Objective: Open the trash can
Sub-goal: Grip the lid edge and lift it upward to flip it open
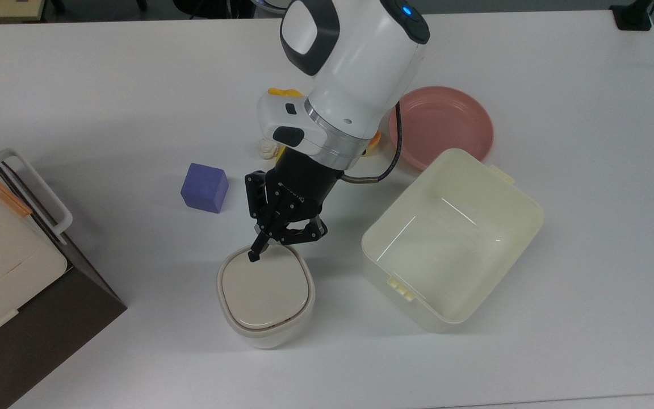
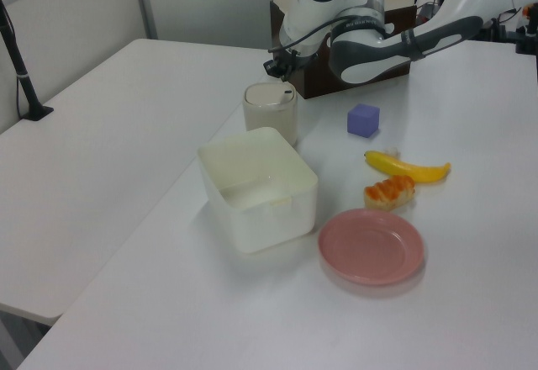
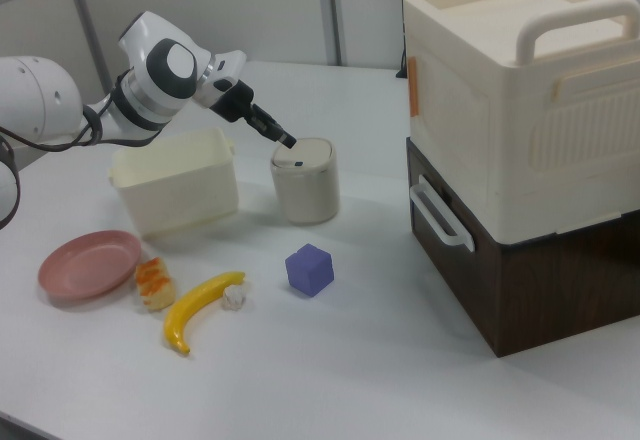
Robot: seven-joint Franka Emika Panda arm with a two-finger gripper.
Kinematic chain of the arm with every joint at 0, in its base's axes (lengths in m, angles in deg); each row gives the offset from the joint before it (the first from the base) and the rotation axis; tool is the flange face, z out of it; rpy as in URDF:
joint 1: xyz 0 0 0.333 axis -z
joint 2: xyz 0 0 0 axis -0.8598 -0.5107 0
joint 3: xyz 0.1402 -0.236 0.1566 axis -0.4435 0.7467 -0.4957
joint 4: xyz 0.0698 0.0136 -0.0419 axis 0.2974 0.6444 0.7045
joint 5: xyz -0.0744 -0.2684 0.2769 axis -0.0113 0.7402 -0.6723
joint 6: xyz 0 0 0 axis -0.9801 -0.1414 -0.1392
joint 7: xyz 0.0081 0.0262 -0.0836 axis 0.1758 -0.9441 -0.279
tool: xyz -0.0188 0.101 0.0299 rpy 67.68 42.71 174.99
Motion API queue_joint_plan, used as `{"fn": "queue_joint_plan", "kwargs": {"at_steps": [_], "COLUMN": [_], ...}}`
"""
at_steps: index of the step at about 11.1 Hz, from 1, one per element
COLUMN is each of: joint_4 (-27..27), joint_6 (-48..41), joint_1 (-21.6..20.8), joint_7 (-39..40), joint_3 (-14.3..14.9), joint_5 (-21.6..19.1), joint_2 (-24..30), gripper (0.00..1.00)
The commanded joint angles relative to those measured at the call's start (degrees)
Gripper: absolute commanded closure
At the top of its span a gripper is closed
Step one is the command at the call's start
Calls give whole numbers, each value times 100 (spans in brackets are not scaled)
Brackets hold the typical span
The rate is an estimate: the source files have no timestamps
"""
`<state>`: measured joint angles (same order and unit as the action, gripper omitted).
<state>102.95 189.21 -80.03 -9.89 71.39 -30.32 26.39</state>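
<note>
In the top view the trash can [image 1: 265, 294] stands on the white tabletop [image 1: 105, 85], near the lower middle, its beige lid lying flat and closed. The gripper [image 1: 255, 255] comes down at a slant from the white arm, and its black fingers [image 1: 259, 247] look drawn together into one tip that sits over the lid's far edge; whether it touches the lid cannot be told. A purple cube [image 1: 204, 187] lies to the top view's left of the gripper, well apart from the trash can. The pale-yellow tub [image 1: 453, 238] sits open to the top view's right of the can, with a pink plate [image 1: 446, 128] just beyond it. In the left view the trash can [image 2: 270, 111] stands just behind the tub [image 2: 257, 187], and the gripper [image 2: 277, 65] hangs above its lid; a banana [image 2: 407, 167] and a piece of orange-topped bread [image 2: 388, 192] lie between the cube [image 2: 363, 119] and the plate [image 2: 371, 246]. In the right view the narrow tip of the gripper [image 3: 284, 141] is at the lid's rear edge of the trash can [image 3: 305, 180], near the dark button [image 3: 290, 164], and a cream box on a dark brown base [image 3: 520, 140] stands at the right view's right.
</note>
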Motion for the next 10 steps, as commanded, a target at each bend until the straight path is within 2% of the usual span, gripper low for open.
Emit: {"fn": "queue_joint_plan", "kwargs": {"at_steps": [1,7,10], "joint_4": [147,175,395], "joint_6": [113,34,25], "joint_1": [-18,-18,-62], "joint_7": [-88,-79,-105], "joint_3": [66,110,110], "joint_5": [130,271,384], "joint_2": [-29,-3,-12], "gripper": [100,100,100]}}
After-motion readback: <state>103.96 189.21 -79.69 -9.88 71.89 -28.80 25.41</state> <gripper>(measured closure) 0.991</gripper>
